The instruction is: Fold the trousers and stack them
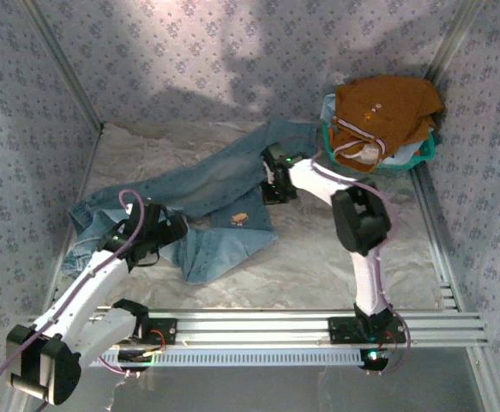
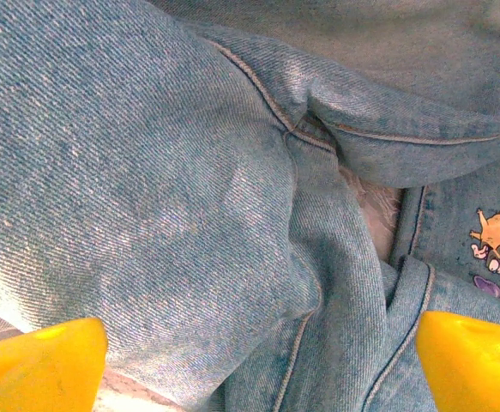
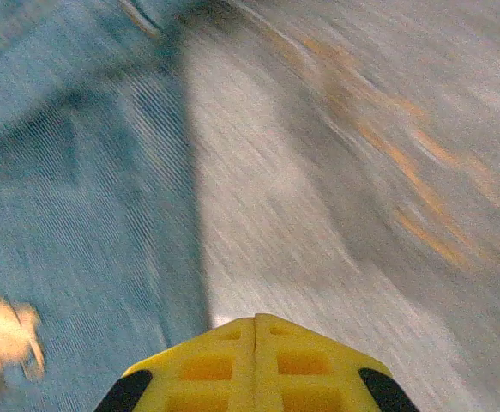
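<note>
Two arms over one garment. The trousers (image 1: 207, 184) lie spread and rumpled on the desk (image 1: 318, 266), centre-left in the top view.

Jaws: the left jaws stand wide open, low over bunched denim and a seam junction at about 8 o'clock from desk centre. The right jaws are pressed closed at about 12 o'clock. No cloth shows between them, and in the blurred wrist view they sit over bare desk just beside the denim edge.

Risks (judgement):
- The right jaws appear closed on nothing. A lift from here would raise no cloth, or the left side alone, skewing the fold.
- The left jaws straddle several folds. Closing there could pinch more than one layer and drag the whole bundle.
- The far end lies near the green basket (image 1: 423, 153) and the orange-brown garment (image 1: 382, 112), so a pull toward 1 o'clock could snag them.

Orientation: the long axis runs from 8 o'clock to 1 o'clock. A second section with a small orange patch (image 1: 241, 219) branches toward 5 o'clock. I cannot tell which end is the waist.
</note>
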Tool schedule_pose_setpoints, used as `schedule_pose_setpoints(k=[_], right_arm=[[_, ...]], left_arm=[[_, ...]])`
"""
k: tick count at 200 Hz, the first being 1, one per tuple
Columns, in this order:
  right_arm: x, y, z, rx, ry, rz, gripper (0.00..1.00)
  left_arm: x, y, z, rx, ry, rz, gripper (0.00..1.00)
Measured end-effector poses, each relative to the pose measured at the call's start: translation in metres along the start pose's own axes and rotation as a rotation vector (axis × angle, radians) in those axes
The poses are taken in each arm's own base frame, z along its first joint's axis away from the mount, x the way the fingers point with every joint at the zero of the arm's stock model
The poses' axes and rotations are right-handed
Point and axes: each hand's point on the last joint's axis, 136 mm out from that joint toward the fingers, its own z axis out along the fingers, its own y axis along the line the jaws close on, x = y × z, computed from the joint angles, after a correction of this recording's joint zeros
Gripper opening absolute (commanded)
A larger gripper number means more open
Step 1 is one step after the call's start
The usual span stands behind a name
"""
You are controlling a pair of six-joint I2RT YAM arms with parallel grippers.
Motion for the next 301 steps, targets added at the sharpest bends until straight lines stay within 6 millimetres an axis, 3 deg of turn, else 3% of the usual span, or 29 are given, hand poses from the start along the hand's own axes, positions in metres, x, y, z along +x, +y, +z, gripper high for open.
schedule_pose_setpoints(k=[16,42,55,63,83,125,153,186,208,217,240,264,301], right_arm=[[0.01,-0.033,-0.041,0.017,-0.068,0.085,0.0],[0.016,-0.102,-0.121,0.04,-0.273,0.279,0.0],[0.022,-0.125,-0.145,0.054,-0.337,0.34,0.2],[0.022,-0.124,-0.149,0.047,-0.348,0.344,0.3],[0.018,-0.086,-0.126,0.002,-0.29,0.26,0.41],[0.005,0.017,-0.031,-0.047,-0.092,0.029,0.49],[-0.013,0.05,0.008,-0.048,-0.055,-0.035,0.48],[-0.015,0.056,0.034,-0.038,-0.012,-0.049,0.35],[-0.014,0.054,0.036,-0.027,-0.002,-0.045,0.27],[-0.014,0.053,0.035,-0.024,-0.001,-0.048,0.31],[-0.013,0.049,0.034,0.0,0.001,-0.048,0.53],[-0.013,0.048,0.035,0.025,-0.002,-0.065,0.55],[-0.017,0.048,0.042,0.059,0.017,-0.087,0.11]], left_arm=[[-0.002,-0.002,-0.002,0.008,-0.004,0.003,0.93],[-0.008,-0.012,-0.007,0.043,-0.009,0.013,0.92],[-0.013,-0.019,-0.009,0.063,-0.015,0.021,0.92],[-0.015,-0.022,-0.008,0.072,-0.015,0.023,0.92],[-0.016,-0.025,-0.004,0.076,-0.008,0.028,0.92],[-0.013,-0.024,-0.004,0.08,-0.007,0.027,0.92],[-0.006,-0.017,-0.005,0.08,-0.007,0.02,0.92],[0.001,-0.011,-0.005,0.073,0.0,0.021,0.92],[0.001,-0.01,-0.005,0.069,-0.001,0.021,0.92],[0.001,-0.01,-0.005,0.068,0.001,0.021,0.92],[0.002,-0.009,-0.005,0.065,0.005,0.022,0.92],[0.002,-0.009,-0.005,0.065,0.005,0.023,0.92],[0.003,-0.009,-0.001,0.056,0.014,0.024,0.93]])
